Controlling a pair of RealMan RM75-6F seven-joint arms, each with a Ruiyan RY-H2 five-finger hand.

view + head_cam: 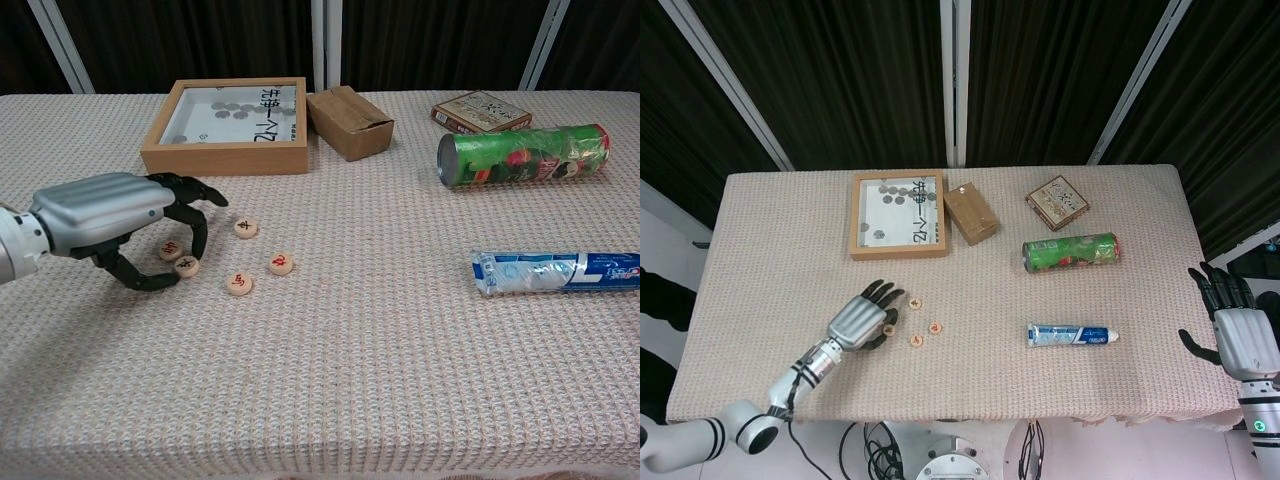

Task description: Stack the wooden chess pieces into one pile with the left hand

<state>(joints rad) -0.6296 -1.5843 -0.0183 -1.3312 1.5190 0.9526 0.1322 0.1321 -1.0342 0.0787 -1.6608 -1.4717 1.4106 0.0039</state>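
Left hand [120, 215] low over the cloth at the table's left-front, dark fingers [190, 225] curled down around the two nearest wooden chess pieces [186, 266], thumb hooked in beside the nearer one; thumb and one finger touch that disc, and nothing looks lifted, so hand reads as cupped and half-closed, pinching the nearer disc by its edges; five discs in all, lying flat and unstacked: the pair [890, 327] under the fingertips, one a little beyond toward the wooden tray [222, 157], two more [239, 284] just to the right, apart from one another; judged light, hard, smooth-turned wood, thin and flat; little edge to catch, likely to skate on a hard surface but the coarse woven tablecloth [330, 380] should hold them somewhat; best taken by the rim, thumb against one finger on opposite edges, lifted level and set down square on the next disc; a stack of such discs will be tippy and any sideways nudge by the other fingers could scatter it; further right, untouched: cardboard box [349, 121], small printed box [481, 111], green canister [523, 154] on its side, toothpaste tube [556, 271]; right hand [1240, 335] off the table's right edge in the head view, fingers spread and upright, holding nothing.
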